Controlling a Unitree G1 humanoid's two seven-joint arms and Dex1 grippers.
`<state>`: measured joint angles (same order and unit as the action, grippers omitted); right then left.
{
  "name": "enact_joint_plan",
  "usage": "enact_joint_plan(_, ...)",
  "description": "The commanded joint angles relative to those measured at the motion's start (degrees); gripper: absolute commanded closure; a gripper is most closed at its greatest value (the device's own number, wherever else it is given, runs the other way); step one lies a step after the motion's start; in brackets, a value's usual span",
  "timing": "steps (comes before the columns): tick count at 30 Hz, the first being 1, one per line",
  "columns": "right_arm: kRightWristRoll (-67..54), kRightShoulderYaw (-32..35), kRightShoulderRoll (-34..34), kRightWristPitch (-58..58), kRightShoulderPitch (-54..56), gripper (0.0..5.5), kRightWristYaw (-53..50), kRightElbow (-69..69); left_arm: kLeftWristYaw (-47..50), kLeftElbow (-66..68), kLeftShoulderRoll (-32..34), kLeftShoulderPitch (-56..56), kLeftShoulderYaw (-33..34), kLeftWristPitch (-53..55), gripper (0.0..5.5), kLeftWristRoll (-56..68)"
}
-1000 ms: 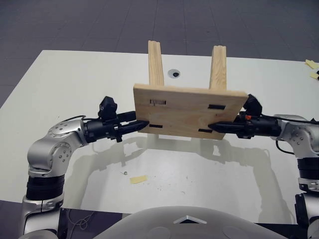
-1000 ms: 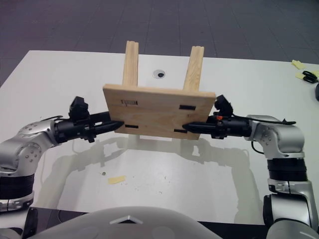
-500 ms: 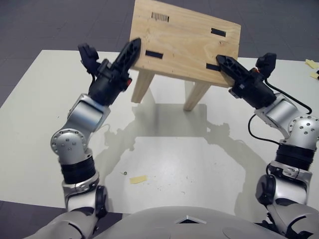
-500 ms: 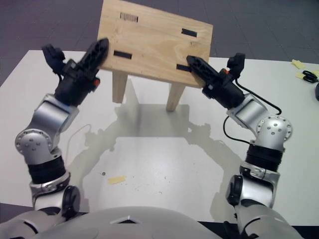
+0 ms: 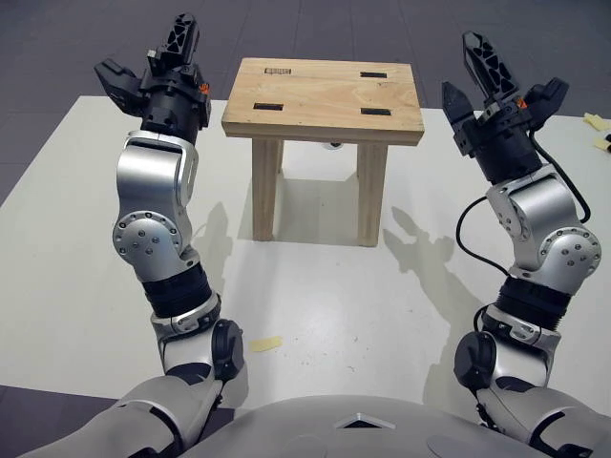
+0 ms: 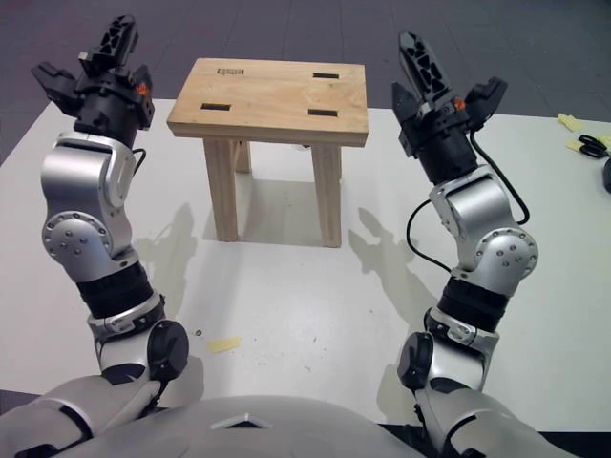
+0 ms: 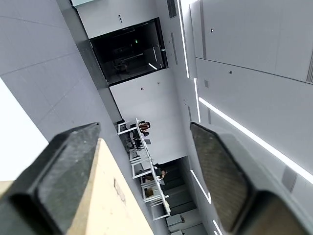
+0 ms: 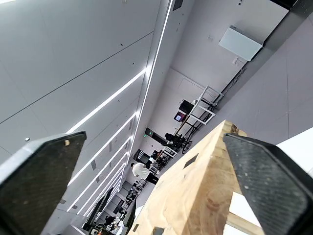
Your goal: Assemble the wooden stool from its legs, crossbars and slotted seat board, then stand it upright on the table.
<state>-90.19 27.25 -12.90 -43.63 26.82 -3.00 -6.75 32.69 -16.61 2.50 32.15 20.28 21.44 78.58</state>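
1. Onto the table (image 5: 76, 248) you have swung the stool (image 5: 325, 95) from mid-air; it stands upright on its legs.
2. Your left tool (image 5: 143, 52) and right tool (image 5: 516, 69) have let go and flank the seat, spread and empty.
3. Assembly looks complete; nothing is left to do.

You had bright, even light from overhead: the white table (image 5: 86, 286) around the stool (image 5: 323, 95) was well lit with no harsh glare, while the floor (image 5: 95, 38) beyond the stool lay much dimmer. The stool threw only a pale, soft-edged shadow (image 5: 315, 205) on the table below its seat and between its legs, so the light reached it from high up and was well spread. Looking up past the stool's seat from the wrists, you saw long ceiling light strips (image 7: 254, 139) burning white against grey panels, and a doorway (image 7: 129, 51) that was almost black.
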Motion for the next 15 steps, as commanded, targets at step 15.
enact_joint_plan(15, 62.6, -15.6, -4.3, 33.3, -15.8, 0.10, 8.7, 10.6, -33.1, 10.2, 21.7, -19.7, -11.3, -10.3, 0.12, -51.2)
